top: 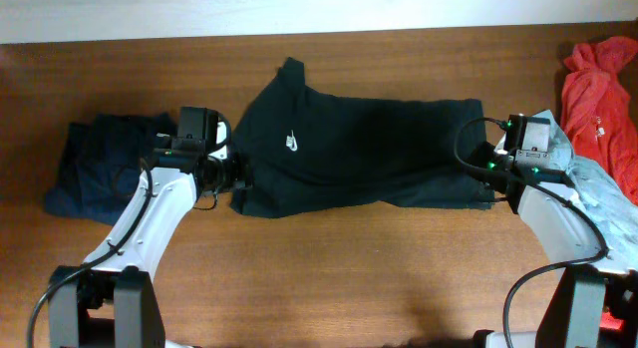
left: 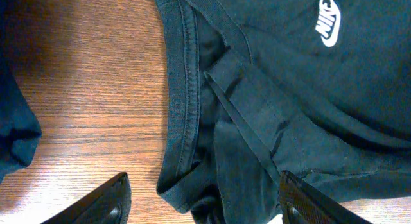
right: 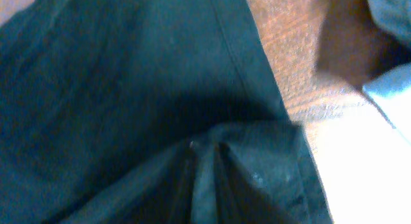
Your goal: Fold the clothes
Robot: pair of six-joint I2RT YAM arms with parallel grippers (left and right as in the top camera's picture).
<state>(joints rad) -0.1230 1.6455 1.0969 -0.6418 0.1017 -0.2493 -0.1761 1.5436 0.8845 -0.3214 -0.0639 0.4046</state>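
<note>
Shirt status: black shirt [top: 369,149] lies spread across the middle of the table [top: 329,278], long axis left to right, white logo [top: 290,143] facing up near its left end. Roughly flat, some wrinkles, near-left corner doubled over.

Other clothes:
- navy garment [top: 95,169], bunched at far left, just beside the left arm
- red-orange garment [top: 598,89], far-right corner
- pale grey-blue garment [top: 613,203], right edge, partly under the right arm

Left gripper [top: 227,171] sits at the shirt's left edge. Jaws are spread wide in the wrist view, straddling the folded corner and the stitched edge band [left: 183,89], not gripping anything.

Right gripper [top: 495,183] is at the shirt's right edge, about midway along. Its wrist view is blurred. Cloth puckers into a ridge [right: 205,156] right about where the tips should be, which hints at a pinch, but I can't tell whether the jaws are pressed together or parting.

Handling, my read:
- light, limp knit with zero stiffness, so it will sag and drape from whatever point is held
- moderate friction on the wood, so it should drag rather than slide clean, and dragging will bunch it
- nothing fragile here

Grip advice:
- take it at the seamed edges and corners, since the stitched band is thicker and gives the pads more to bite
- grab both layers at the doubled corner or the fold opens up
- lift both ends together to keep the span taut
</note>
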